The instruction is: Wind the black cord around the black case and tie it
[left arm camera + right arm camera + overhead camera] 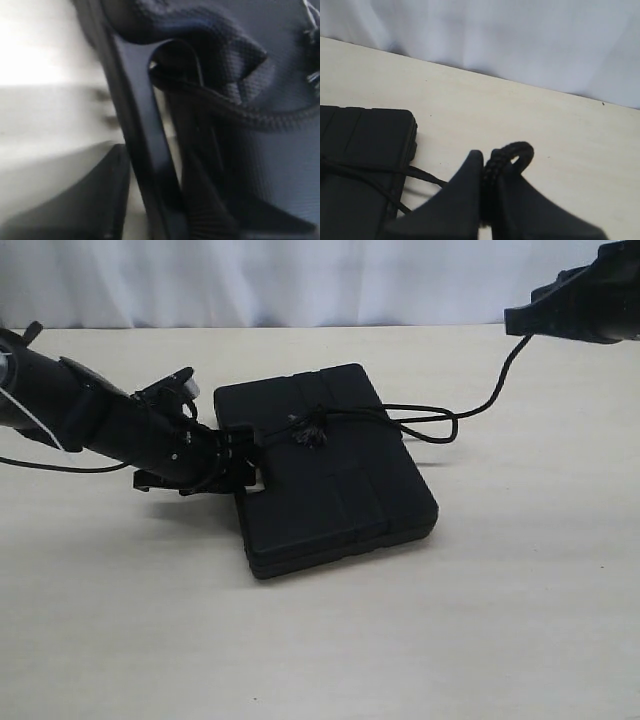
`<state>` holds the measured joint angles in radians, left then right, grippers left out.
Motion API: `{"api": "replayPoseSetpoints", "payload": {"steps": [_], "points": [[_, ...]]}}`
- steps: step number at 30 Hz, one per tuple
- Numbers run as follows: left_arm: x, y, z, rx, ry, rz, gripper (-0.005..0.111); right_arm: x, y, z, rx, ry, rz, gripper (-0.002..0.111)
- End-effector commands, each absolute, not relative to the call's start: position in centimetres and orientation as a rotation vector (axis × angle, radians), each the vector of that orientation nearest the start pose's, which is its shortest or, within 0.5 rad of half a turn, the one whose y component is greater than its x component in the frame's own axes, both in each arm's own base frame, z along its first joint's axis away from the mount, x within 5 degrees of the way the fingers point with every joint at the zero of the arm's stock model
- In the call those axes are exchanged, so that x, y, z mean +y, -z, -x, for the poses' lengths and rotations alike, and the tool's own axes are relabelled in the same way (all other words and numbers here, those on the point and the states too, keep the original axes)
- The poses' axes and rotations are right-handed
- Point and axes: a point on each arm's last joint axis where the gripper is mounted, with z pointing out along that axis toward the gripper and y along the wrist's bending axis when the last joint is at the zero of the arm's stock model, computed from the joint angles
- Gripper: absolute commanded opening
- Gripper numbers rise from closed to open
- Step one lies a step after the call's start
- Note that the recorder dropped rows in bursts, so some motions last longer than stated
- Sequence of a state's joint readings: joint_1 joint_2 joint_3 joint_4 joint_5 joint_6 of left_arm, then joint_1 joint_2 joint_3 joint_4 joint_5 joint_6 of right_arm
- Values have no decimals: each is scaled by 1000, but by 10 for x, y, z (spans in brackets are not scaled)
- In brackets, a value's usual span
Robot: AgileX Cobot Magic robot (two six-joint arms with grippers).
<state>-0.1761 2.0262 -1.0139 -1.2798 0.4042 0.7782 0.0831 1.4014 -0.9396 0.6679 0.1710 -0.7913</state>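
- Exterior view: the case lies flat in the middle of the worktop. The cord crosses its far half, and a frayed knot sits on the lid where the strands meet.
- From the case's right edge the cord drops into a slack loop on the worktop. It then rises to the right gripper, which is raised well off to the right.
- I judge that this arm holds the free end high and away from the knot so that a pull would draw the tie tight.
- Right wrist view: its jaws are clenched on the cord, and a short bend of cord curls out just above them.
- The left gripper lies low against the case's left edge, where the cord comes round the side. It is probably there to take hold of that strand, or to steady the case against the other arm's pull.
- Left wrist view is blurred and very close. The cord runs across a dark textured surface among dark shapes, but I cannot tell whether these jaws are grasping it or released.
- The case's underside is hidden, so the cord's path beneath it is unseen.
- Black cord on a black lid makes the knot's turns hard to read, so I cannot say how far the tie is finished.
- The right arm is cut off by the frame edge.
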Motion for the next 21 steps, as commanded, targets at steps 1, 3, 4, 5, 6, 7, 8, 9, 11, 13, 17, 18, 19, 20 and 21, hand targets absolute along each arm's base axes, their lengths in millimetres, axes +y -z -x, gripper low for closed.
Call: {"api": "replayPoseSetpoints", "payload": {"steps": [1,3,4,5,6,7,8,9,11,13,17,18,19,20,21], "points": [[-92,-89,-359,2674,615,241,6,31,-294,-310,2015,-11,299,4],[-87,-93,-362,2658,601,235,0,28,-291,-310,1996,21,274,4],[-83,-95,-363,2650,599,246,0,27,-290,-310,1987,40,261,4],[-78,-99,-364,2636,596,260,0,25,-288,-309,1977,57,249,4],[-73,-102,-365,2625,598,276,0,24,-286,-309,1972,72,242,4],[-67,-106,-366,2612,596,295,0,23,-284,-308,1968,86,239,4],[-61,-109,-367,2601,602,310,0,22,-283,-308,1964,96,240,4],[-56,-112,-368,2591,603,325,0,22,-282,-308,1963,108,247,4],[-41,-118,-369,2572,609,356,0,22,-281,-307,1962,120,265,4],[-31,-126,-369,2554,631,372,0,22,-282,-307,1958,133,279,4],[-16,-156,-365,2492,706,372,0,16,-281,-307,1935,174,253,4],[-13,-163,-363,2479,719,364,0,14,-280,-307,1934,184,245,4],[-11,-171,-361,2465,721,347,0,9,-279,-307,1937,197,231,4],[-10,-178,-359,2457,722,325,0,6,-277,-306,1941,207,220,4],[-8,-188,-356,2450,699,301,0,-5,-273,-305,1953,229,169,4]]}}
